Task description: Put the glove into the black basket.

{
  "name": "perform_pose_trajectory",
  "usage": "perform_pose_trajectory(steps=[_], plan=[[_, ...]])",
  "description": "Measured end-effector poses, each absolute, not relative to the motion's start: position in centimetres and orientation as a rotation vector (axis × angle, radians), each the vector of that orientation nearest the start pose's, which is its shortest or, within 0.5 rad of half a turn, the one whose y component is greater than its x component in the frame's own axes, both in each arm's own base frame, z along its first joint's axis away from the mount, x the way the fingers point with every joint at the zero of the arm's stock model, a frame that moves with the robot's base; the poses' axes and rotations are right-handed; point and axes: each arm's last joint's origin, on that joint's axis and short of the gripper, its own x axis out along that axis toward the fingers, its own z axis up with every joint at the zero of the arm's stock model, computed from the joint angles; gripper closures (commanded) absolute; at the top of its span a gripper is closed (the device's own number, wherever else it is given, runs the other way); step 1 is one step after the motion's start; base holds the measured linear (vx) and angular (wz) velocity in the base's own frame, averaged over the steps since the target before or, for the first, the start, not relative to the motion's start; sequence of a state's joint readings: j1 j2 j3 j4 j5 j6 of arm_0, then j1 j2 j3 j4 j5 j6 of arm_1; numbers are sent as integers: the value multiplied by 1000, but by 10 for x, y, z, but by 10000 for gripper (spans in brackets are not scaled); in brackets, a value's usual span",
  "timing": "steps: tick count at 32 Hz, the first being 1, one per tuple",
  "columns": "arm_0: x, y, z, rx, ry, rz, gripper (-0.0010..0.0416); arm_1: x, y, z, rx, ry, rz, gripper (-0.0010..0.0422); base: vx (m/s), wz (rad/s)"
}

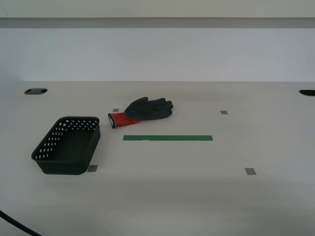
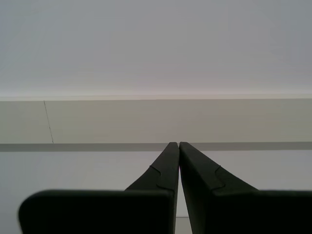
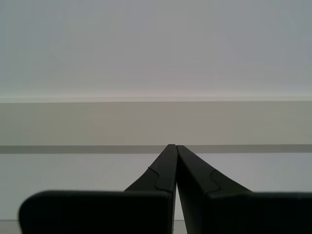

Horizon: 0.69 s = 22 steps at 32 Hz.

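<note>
The black basket (image 1: 67, 145) sits on the pale table (image 1: 197, 196), and nothing shows inside it; its dark floor is bare as far as the exterior view lets me see, and the rows of small holes run along its sloping walls. The glove (image 1: 142, 110) lies flat on the table outside the basket, beyond it and toward the exterior view's right, well apart from the rim, with its red cuff pointing back toward the basket and its dark fingers pointing away. A green tape strip (image 1: 168, 138) lies on the table between the glove and the camera, off the basket's far right corner. A small grey tape square (image 1: 92, 168) touches the basket's near right corner (others dot the table farther off). My first gripper (image 3: 173, 146) has its tips pressed together on nothing, facing a plain wall, and my second gripper (image 2: 176, 144) is likewise closed and empty.
</note>
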<state>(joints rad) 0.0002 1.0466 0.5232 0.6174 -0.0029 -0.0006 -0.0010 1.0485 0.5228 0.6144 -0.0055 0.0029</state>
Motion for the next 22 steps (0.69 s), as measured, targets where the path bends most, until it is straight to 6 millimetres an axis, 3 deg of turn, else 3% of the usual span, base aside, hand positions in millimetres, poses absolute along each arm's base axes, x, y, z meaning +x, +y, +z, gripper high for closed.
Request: perform_pose_trajectory(steps=[22], plan=[[226,0,271,-1,-94,3,405,227,0,270,3,-89,5,412,0,0]])
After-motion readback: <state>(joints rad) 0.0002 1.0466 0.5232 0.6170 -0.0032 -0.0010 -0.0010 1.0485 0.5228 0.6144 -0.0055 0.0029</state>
